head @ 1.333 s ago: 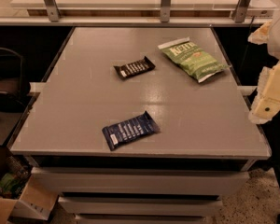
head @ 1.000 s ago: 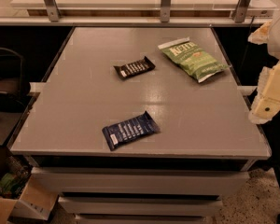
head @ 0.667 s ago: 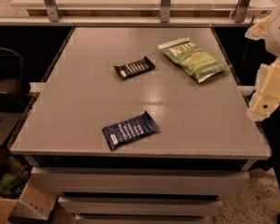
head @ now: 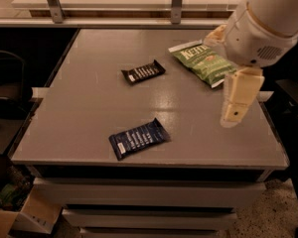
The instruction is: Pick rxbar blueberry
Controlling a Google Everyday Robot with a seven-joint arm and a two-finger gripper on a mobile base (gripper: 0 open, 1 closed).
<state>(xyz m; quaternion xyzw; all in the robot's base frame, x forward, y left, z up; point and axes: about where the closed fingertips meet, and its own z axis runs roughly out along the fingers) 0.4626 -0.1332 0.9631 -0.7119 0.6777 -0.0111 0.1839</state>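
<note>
The rxbar blueberry (head: 138, 138), a flat dark navy wrapper with white lettering and a small white label at its left end, lies flat near the front edge of the grey table (head: 94, 98). My gripper (head: 236, 99) hangs above the table's right side, to the right of the bar and well apart from it, below the white arm housing (head: 260, 26). It holds nothing that I can see.
A smaller black bar wrapper (head: 143, 72) lies in the middle of the table. A green chip bag (head: 206, 63) lies at the back right, partly behind the arm. A railing (head: 177, 1) runs behind the table. A cardboard box (head: 20, 214) sits on the floor at the lower left.
The arm has swung left from the right edge of the view to over the table's right side, now covering part of the chip bag. The bars and bag have not moved.
</note>
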